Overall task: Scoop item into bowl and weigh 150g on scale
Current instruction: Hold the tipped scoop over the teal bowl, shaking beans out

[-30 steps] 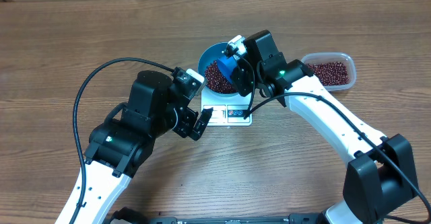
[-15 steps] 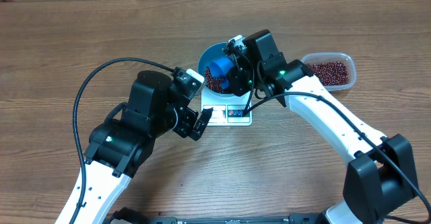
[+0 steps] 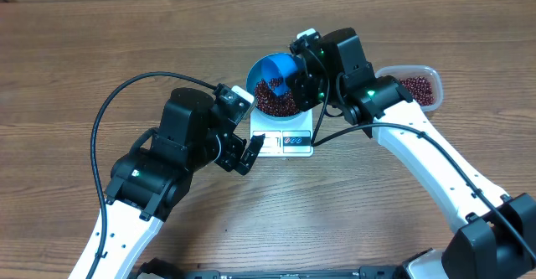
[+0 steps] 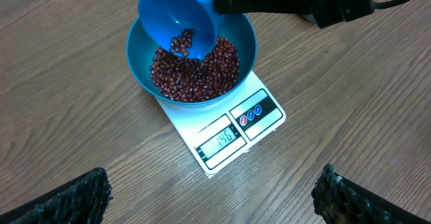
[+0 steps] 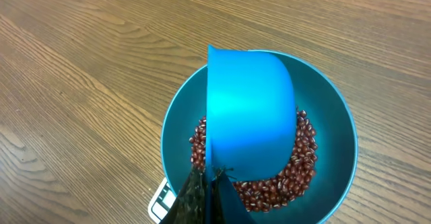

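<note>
The blue bowl (image 4: pixel 246 44) stands on the white scale (image 4: pixel 259 126) and holds a heap of red-brown beans (image 4: pixel 202 72). My right gripper (image 5: pixel 205 183) is shut on the handle of a small blue scoop (image 5: pixel 249 109). The scoop (image 4: pixel 175 12) is tipped over the bowl's far side with a few beans in its mouth. In the overhead view the scoop (image 3: pixel 280 68) covers part of the bowl (image 3: pixel 255 85). My left gripper (image 4: pixel 212 192) hangs open over bare table in front of the scale, holding nothing. The scale's display (image 4: pixel 221 142) reads 146.
A clear plastic tub (image 3: pixel 421 88) with more beans sits to the right of the scale (image 3: pixel 285 142), partly under my right arm. My left gripper (image 3: pixel 248 153) is close to the scale's front left corner. Wooden table lies all around.
The right wrist has risen a little. The scoop has risen from low in the bowl to a tipped pose over its far rim. The left arm has not moved.
</note>
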Tool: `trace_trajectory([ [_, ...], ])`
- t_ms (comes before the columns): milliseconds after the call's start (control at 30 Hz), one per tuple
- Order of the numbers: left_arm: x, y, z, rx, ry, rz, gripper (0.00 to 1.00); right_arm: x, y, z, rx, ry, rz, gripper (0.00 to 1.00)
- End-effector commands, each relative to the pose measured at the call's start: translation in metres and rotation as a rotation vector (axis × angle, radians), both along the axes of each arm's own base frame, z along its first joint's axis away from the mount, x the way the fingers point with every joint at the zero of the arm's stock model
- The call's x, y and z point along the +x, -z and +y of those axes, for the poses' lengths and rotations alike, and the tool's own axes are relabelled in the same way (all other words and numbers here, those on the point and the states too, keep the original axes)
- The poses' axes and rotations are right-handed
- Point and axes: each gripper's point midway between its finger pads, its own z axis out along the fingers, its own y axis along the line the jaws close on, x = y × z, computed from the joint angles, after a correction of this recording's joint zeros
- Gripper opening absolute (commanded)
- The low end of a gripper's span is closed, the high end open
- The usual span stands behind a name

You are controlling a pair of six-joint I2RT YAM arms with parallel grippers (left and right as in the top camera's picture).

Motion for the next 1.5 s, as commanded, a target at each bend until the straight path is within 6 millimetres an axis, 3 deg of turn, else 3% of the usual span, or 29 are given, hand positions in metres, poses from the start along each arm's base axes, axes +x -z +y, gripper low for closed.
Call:
trace_trajectory([
  [0,-0.001,0.002,-0.001,0.004,0.021,0.001,1.00,0.001,-0.013,-0.001,0.022,0.003,-0.029,0.04],
  [933,-0.001,0.002,-0.001,0.004,0.020,0.000,1.00,0.001,-0.014,-0.001,0.020,0.006,-0.034,0.04],
  [1133,-0.001,0.002,-0.001,0.004,0.020,0.000,1.00,0.009,-0.011,-0.013,-0.039,0.055,-0.063,0.04],
  [1467,-0.001,0.002,-0.001,0.004,0.021,0.001,0.99,0.005,-0.002,-0.023,-0.175,-0.022,-0.107,0.04],
])
